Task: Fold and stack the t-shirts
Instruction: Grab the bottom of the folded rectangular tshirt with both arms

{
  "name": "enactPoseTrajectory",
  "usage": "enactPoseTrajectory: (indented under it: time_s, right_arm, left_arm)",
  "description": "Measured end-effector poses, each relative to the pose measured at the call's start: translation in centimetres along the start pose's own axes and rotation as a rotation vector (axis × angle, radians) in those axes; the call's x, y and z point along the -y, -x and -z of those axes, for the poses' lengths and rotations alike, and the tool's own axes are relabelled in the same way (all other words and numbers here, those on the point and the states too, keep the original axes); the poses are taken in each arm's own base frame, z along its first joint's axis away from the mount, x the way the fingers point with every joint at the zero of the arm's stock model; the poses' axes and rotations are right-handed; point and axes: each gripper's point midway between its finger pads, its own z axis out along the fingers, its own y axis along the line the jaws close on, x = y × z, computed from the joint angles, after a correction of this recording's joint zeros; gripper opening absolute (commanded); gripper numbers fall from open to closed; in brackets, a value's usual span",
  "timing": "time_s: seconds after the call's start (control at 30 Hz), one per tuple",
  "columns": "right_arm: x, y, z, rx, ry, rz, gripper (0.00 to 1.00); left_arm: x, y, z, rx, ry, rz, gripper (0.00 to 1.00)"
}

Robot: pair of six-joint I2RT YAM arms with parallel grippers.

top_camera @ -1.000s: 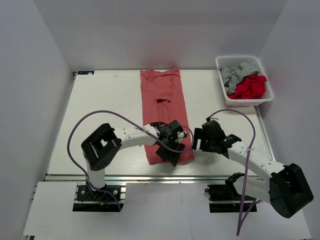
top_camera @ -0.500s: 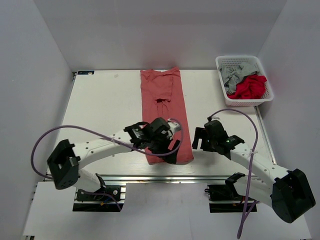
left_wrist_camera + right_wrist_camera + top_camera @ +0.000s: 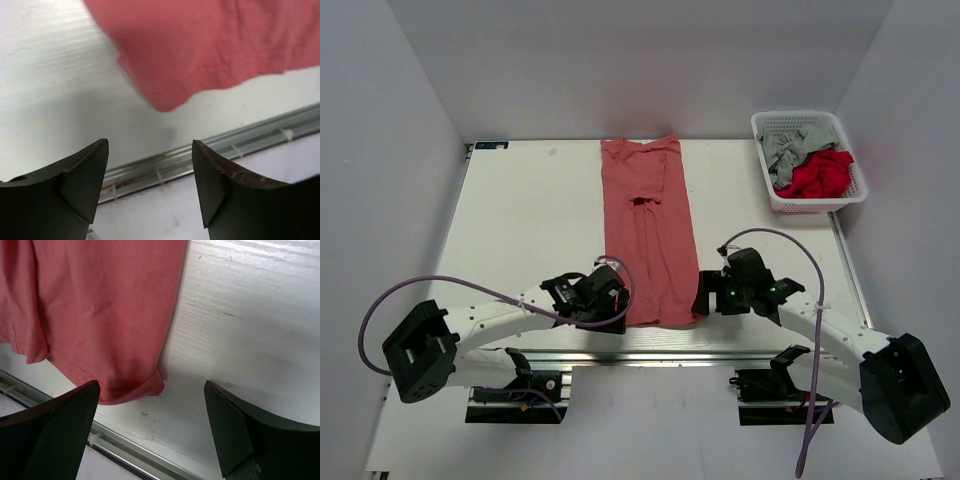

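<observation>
A salmon-red t-shirt (image 3: 648, 235) lies flat on the white table, folded into a long narrow strip running from the far edge to the near edge. My left gripper (image 3: 613, 316) is open and empty just beside the strip's near left corner. That corner shows in the left wrist view (image 3: 210, 45), beyond the open fingertips of the left gripper (image 3: 150, 185). My right gripper (image 3: 701, 300) is open and empty beside the near right corner. In the right wrist view the rolled hem corner of the shirt (image 3: 100, 305) lies between the spread jaws of the right gripper (image 3: 150, 432), and nothing is gripped.
A white mesh basket (image 3: 796, 116) stands at the far right with a grey garment (image 3: 788, 146) and a bright red garment (image 3: 818, 176) in it. A metal rail (image 3: 650, 352) runs along the table's near edge, close under both grippers.
My left gripper has come off the shirt's near end and moved left, to beside the near left corner. My right gripper has moved left toward the near right corner.
</observation>
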Motion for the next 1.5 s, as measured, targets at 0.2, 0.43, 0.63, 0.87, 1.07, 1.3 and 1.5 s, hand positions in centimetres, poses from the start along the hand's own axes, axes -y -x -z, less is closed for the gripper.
enactPoseTrajectory:
  time_s: [0.2,0.43,0.63,0.87,1.07,1.3,1.5]
  right_arm:
    - [-0.3,-0.5,-0.5,-0.010,0.034,0.005,0.90]
    - [-1.1,0.0,-1.1,0.003,0.075,0.001,0.79]
    - [-1.4,-1.2,-1.4,-0.034,0.117,-0.014,0.46]
    - [-1.6,-2.7,-1.7,-0.076,0.152,-0.037,0.01]
    - [-1.9,-2.9,-1.6,-0.086,0.169,-0.035,0.00]
    - [-2.8,1.4,-0.9,0.010,0.134,-0.006,0.00]
    - [-4.0,7.5,-0.9,0.108,0.084,0.017,0.00]
  left_arm:
    - [0.0,1.4,-1.8,0.047,-0.003,0.052,0.61]
    - [0.1,2.2,-4.0,0.016,0.010,0.051,0.33]
    - [0.4,2.2,-4.2,-0.007,-0.002,0.032,0.02]
    - [0.7,1.7,-4.1,-0.045,-0.020,-0.002,0.00]
    - [1.0,1.4,-3.6,-0.077,-0.035,-0.036,0.00]
    - [3.0,6.7,-1.2,0.033,-0.032,-0.052,0.00]
    - [1.9,12.1,-1.8,0.093,0.052,0.003,0.00]
